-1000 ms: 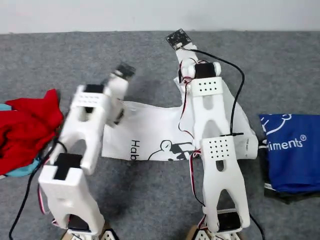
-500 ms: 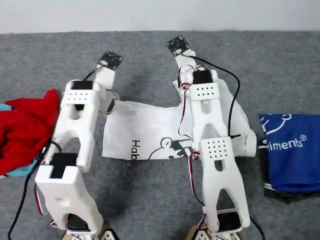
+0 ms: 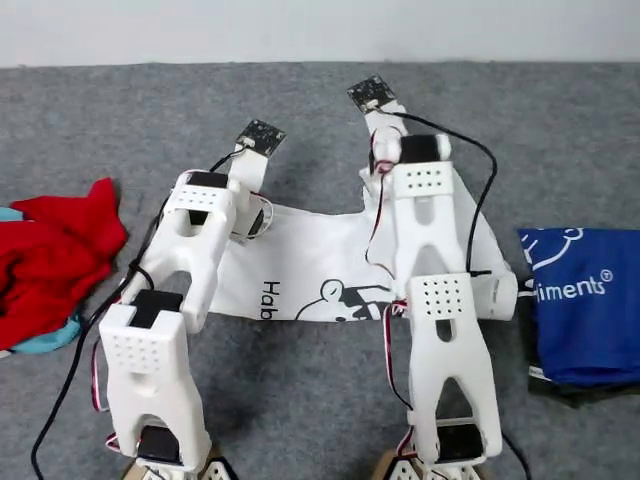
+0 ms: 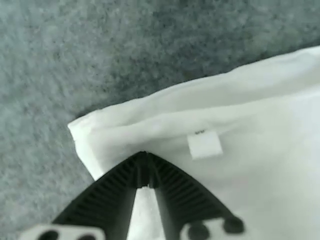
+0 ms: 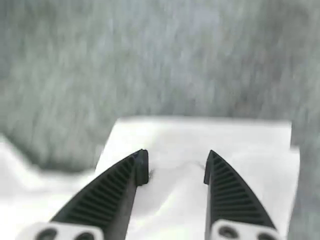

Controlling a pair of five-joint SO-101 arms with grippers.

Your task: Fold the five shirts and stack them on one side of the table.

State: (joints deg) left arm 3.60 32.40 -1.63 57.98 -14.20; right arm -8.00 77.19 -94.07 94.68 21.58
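A white shirt [image 3: 310, 265] with black print lies partly folded across the middle of the grey carpet. My left gripper [image 4: 143, 172] is at the shirt's far left corner, with its fingers pressed together on the white shirt [image 4: 240, 125] close to a small white label [image 4: 204, 145]. My right gripper [image 5: 175, 167] stands open over a far corner of the white shirt [image 5: 200, 137], one finger on each side of a small fold. In the high view the left gripper [image 3: 252, 212] and the right gripper [image 3: 378, 172] sit along the shirt's far edge.
A folded blue shirt [image 3: 585, 300] lies at the right edge of the table. A crumpled red shirt [image 3: 55, 255] is heaped at the left edge over a teal one [image 3: 40, 340]. Bare grey carpet [image 3: 300, 110] runs behind the arms.
The left arm has swung right and forward onto the white shirt's left corner, and that edge has shifted slightly right. The right arm has moved a little to the right.
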